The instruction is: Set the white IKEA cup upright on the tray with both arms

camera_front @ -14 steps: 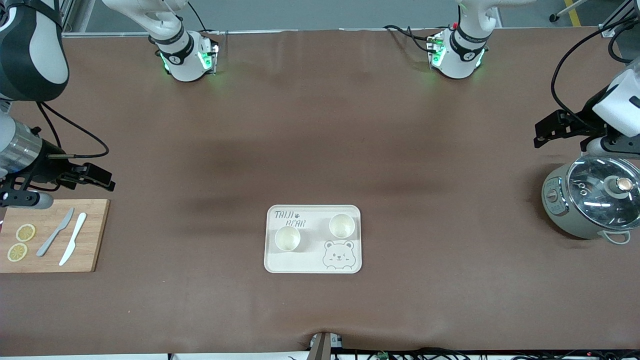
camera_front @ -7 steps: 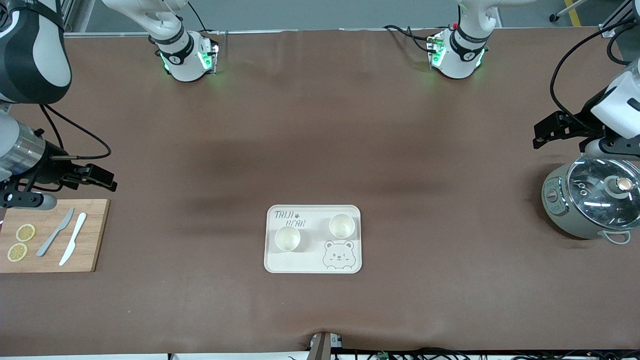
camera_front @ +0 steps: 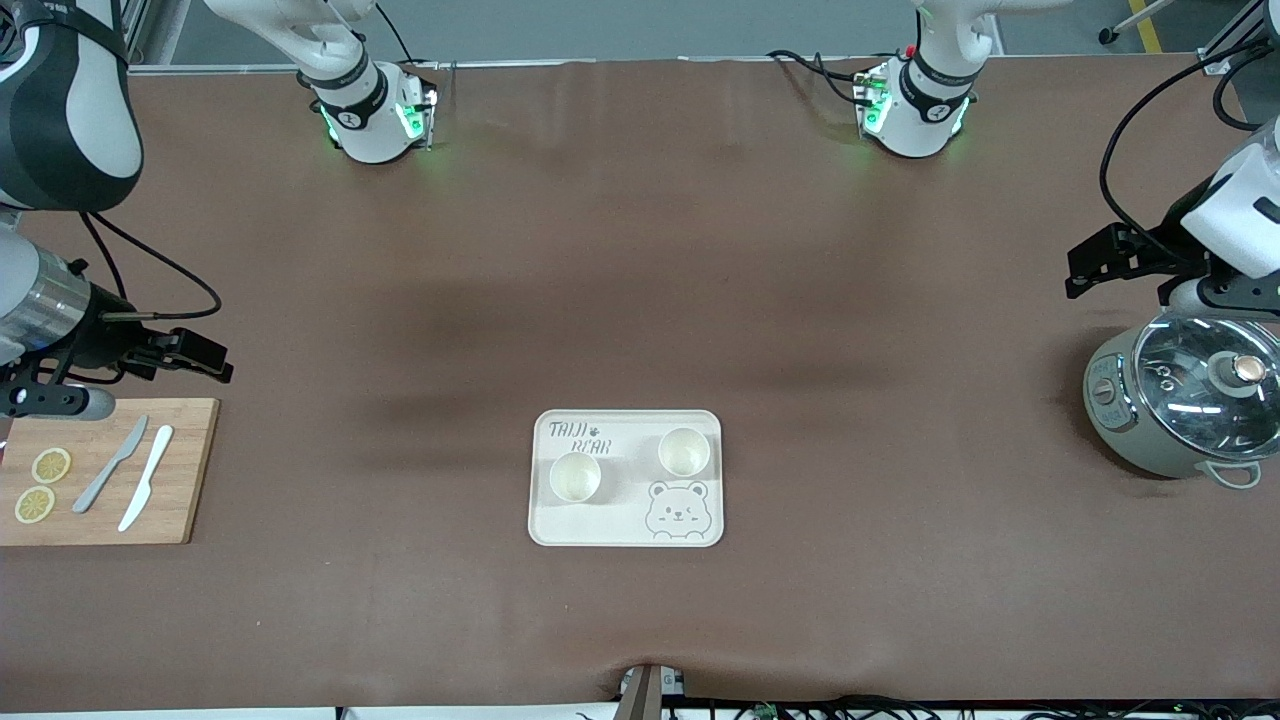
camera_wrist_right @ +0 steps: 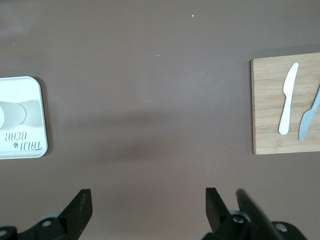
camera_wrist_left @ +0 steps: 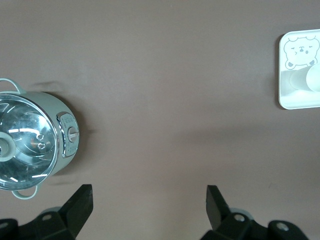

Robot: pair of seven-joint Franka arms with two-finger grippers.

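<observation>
The cream tray (camera_front: 585, 527) with "TAIJI BEAR" lettering lies mid-table. Two white cups stand upright on it: one (camera_front: 575, 476) toward the right arm's end, the other (camera_front: 684, 451) toward the left arm's end and a little farther from the front camera. My right gripper (camera_front: 212, 362) hangs open and holds nothing, over bare table by the cutting board's corner, far from the tray. My left gripper (camera_front: 1082, 272) is open and holds nothing, over bare table beside the pot. The left wrist view catches the tray's edge (camera_wrist_left: 299, 101) and part of a cup (camera_wrist_left: 314, 79); the right wrist view shows the tray's lettered end (camera_wrist_right: 22, 87).
A wooden cutting board (camera_front: 190, 470) with two knives (camera_front: 145, 490) and lemon slices (camera_front: 50, 465) lies at the right arm's end. A grey pot with a glass lid (camera_front: 1185, 395) stands at the left arm's end. Brown table stretches between them around the tray.
Both arms have shifted only very slightly near the table's ends. The tray and both cups have not moved.
</observation>
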